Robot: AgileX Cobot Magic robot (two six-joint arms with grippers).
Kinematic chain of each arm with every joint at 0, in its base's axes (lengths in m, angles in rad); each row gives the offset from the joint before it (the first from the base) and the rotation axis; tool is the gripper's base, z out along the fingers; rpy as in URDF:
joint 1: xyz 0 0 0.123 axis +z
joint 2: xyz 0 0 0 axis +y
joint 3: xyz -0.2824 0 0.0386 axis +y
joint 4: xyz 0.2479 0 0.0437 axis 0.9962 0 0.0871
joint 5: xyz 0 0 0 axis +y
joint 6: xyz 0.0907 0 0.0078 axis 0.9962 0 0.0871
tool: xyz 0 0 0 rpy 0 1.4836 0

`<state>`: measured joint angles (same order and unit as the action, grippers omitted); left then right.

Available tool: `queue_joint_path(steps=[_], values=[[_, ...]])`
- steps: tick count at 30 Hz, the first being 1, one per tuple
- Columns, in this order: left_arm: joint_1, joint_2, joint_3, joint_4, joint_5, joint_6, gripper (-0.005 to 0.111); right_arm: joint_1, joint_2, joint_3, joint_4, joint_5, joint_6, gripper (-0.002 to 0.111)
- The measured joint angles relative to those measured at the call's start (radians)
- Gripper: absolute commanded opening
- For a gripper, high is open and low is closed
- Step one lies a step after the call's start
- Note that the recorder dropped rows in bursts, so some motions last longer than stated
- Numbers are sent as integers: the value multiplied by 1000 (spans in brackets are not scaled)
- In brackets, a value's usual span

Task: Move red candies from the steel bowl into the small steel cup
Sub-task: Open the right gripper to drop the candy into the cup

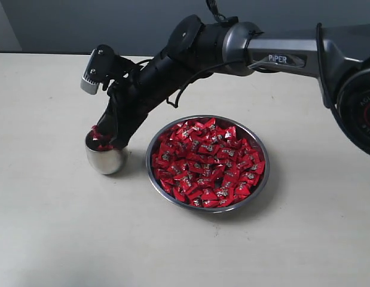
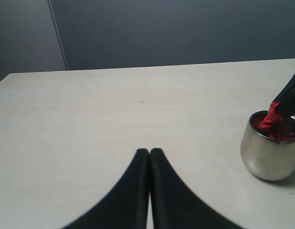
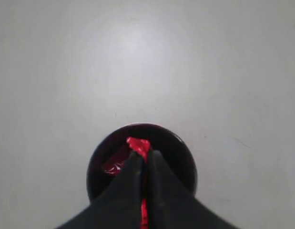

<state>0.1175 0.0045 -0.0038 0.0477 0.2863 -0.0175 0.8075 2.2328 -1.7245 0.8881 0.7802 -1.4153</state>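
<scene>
Deposit step: the right gripper (image 3: 146, 156) is clamping one shiny red wrapped candy (image 3: 137, 144) at the mouth of the small rounded polished-steel cup (image 1: 106, 160), beside the wide shallow steel bowl (image 1: 148, 160). The next move calls for parting the jaws. The left gripper (image 2: 149, 152) is sitting pressed together, empty.

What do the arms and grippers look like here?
The right arm is black, with a grey link marked PiPER, loose black cables and a silver wrist camera. Both the right gripper and left gripper have black, tapering fingers.
</scene>
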Motion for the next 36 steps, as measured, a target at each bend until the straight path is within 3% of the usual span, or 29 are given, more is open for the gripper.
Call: queue_joint_path(steps=[14, 16, 19, 22, 26, 28, 29, 36], values=[[0, 0, 0, 0, 0, 0, 0, 0, 12, 0, -26, -39, 2, -1], [0, 0, 0, 0, 0, 0, 0, 0, 12, 0, -26, -41, 14, 4], [0, 0, 0, 0, 0, 0, 0, 0, 12, 0, -28, -43, 27, 36], [0, 0, 0, 0, 0, 0, 0, 0, 12, 0, -30, -43, 40, 42], [0, 0, 0, 0, 0, 0, 0, 0, 12, 0, -60, -41, 83, 39], [0, 0, 0, 0, 0, 0, 0, 0, 12, 0, -69, -38, 110, 18], [0, 0, 0, 0, 0, 0, 0, 0, 4, 0, -74, -33, 122, -1], [0, 0, 0, 0, 0, 0, 0, -4, -75, 0, -80, -82, 248, -1]])
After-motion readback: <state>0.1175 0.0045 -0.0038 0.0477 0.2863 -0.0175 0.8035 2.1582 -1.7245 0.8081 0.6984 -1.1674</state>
